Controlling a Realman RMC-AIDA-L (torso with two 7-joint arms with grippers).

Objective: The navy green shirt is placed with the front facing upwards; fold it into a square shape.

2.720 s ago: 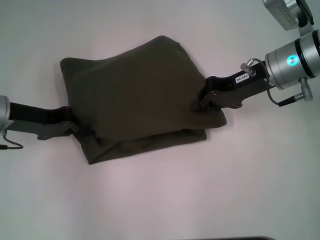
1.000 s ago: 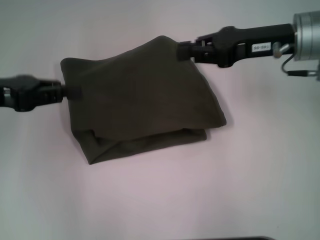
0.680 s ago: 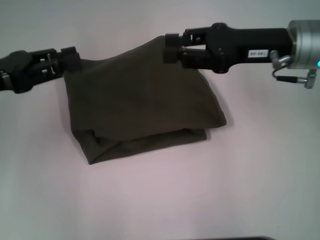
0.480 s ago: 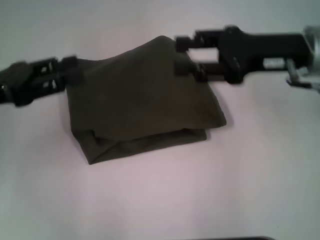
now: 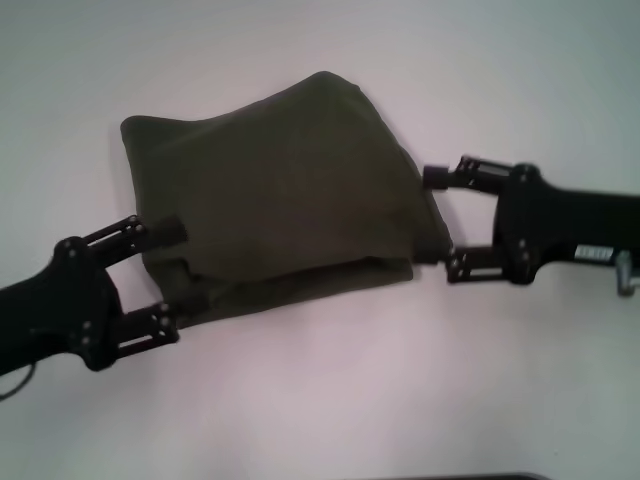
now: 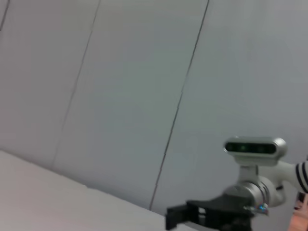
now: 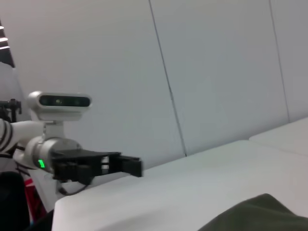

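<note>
The navy green shirt (image 5: pixel 280 190) lies folded into a thick, roughly square bundle in the middle of the white table; its lettering and neck are hidden inside the folds. My left gripper (image 5: pixel 168 277) is open at the bundle's near left corner, both fingertips over the cloth. My right gripper (image 5: pixel 445 221) is open at the bundle's right corner, its fingers either side of that corner. Neither holds anything. A corner of the shirt (image 7: pixel 260 214) shows in the right wrist view, with the left gripper (image 7: pixel 120 166) farther off.
The white table (image 5: pixel 330 400) spreads around the bundle on every side. A dark edge (image 5: pixel 470 477) marks its near border. The left wrist view shows a grey panelled wall (image 6: pixel 144 96) and the right arm's gripper (image 6: pixel 192 216) at a distance.
Both open grippers have swung from the bundle's far corners toward me, the left to the near left corner and the right to the right corner. The shirt has not shifted.
</note>
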